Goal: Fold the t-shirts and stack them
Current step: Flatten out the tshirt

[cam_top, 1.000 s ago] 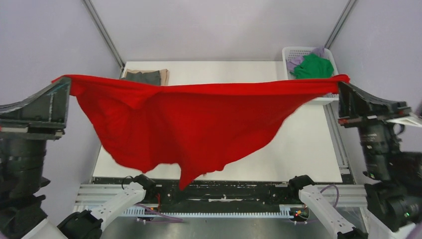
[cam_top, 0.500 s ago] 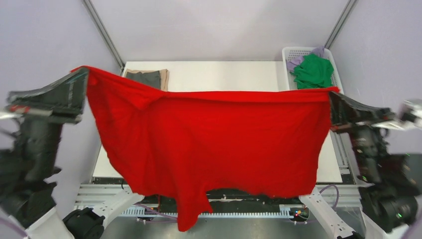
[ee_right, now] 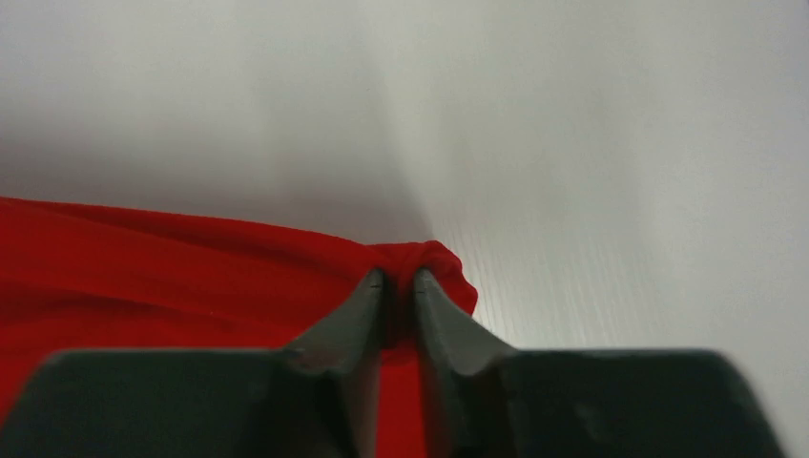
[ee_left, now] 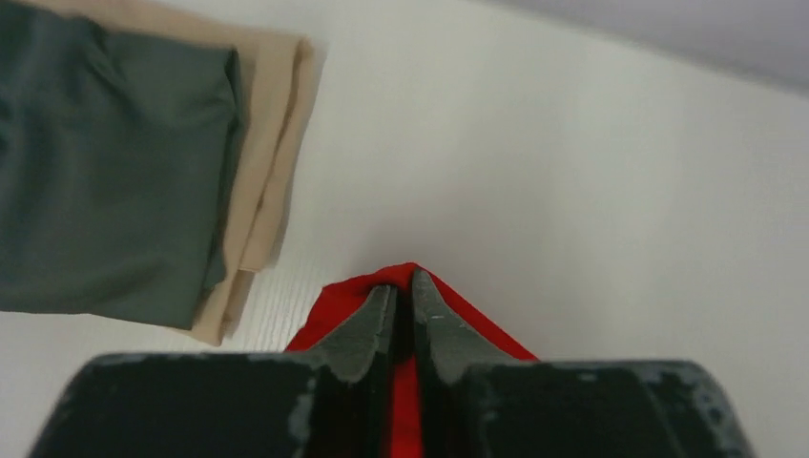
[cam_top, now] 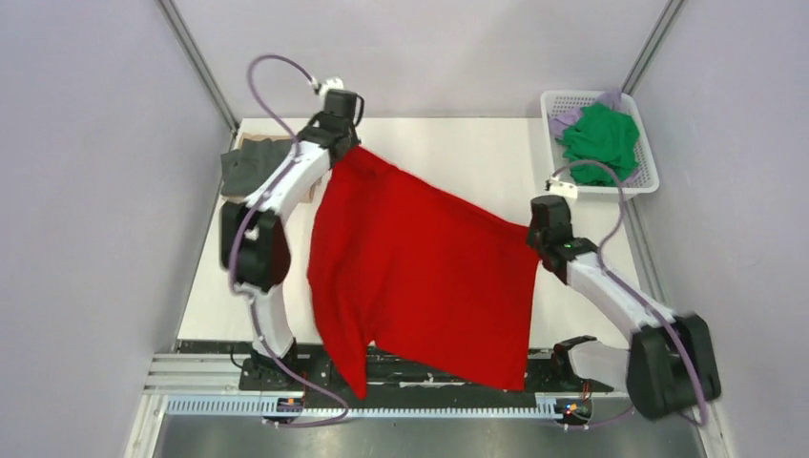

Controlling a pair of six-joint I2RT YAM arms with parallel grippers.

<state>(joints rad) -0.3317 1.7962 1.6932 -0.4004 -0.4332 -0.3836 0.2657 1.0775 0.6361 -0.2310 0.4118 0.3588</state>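
Two corners of the red t-shirt (cam_top: 420, 267) were held low over the table (cam_top: 458, 143), probably so the cloth could be spread flat for folding. Its near part hung over the six o'clock edge. The left gripper (ee_left: 403, 281), stretched far out to eleven o'clock beside the folded stack (cam_top: 243, 164), was clamped tight on cloth. The right gripper (ee_right: 401, 277), elbow bent at three o'clock, stood barely parted, with cloth bunched between its tips.

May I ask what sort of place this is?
Probably a robotics lab cell: a left arm and right arm bolted at a white table, plain enclosing walls, a red t-shirt as practice laundry.
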